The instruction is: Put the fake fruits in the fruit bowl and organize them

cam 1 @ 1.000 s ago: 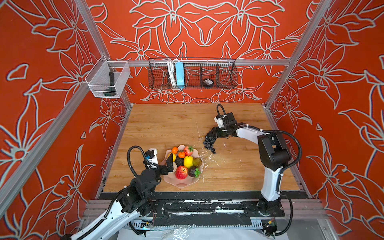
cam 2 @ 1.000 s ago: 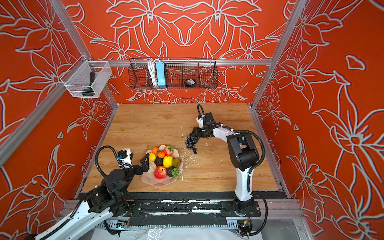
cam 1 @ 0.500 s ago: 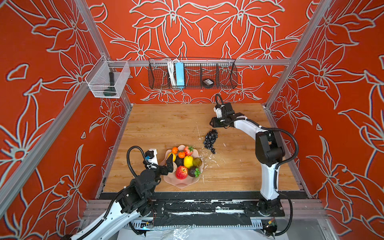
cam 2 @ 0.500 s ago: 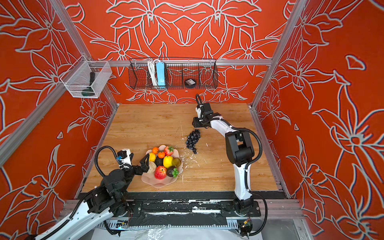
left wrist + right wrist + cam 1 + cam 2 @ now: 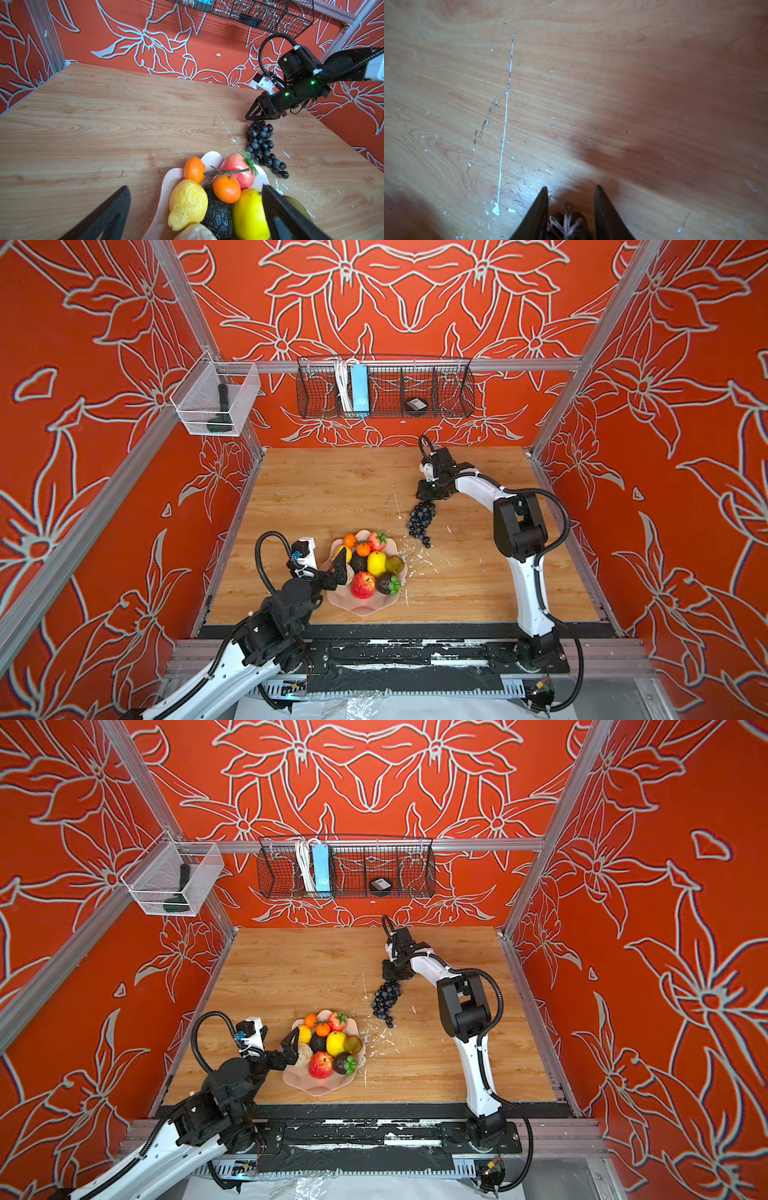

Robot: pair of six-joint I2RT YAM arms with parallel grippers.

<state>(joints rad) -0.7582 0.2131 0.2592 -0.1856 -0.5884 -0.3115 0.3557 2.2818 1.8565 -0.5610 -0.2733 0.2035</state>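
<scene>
We are counting ten fake fruits (image 5: 363, 585) in the fruit bowl (image 5: 360, 608) near the desk's (image 5: 324, 489) front edge: two lemons (image 5: 187, 204), two oranges (image 5: 226, 188), six singles; one grape bunch (image 5: 422, 518) is lying just beside the bowl's back-right rim; two wire baskets (image 5: 384, 406) are hanging above the back edge and back-left corner; left gripper (image 5: 195, 187) is gaping wide, empty, one finger (image 5: 286, 218) masking a lemon; right gripper (image 5: 571, 188), jaws partly apart, is straddling the bunch's stem (image 5: 569, 207); half a second ago it was standing nearer the back edge.

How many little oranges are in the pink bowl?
2. One orange sits at the far edge of the fruit bowl; the second orange lies right beside it, next to the strawberry. More could hide under the pile.
</scene>
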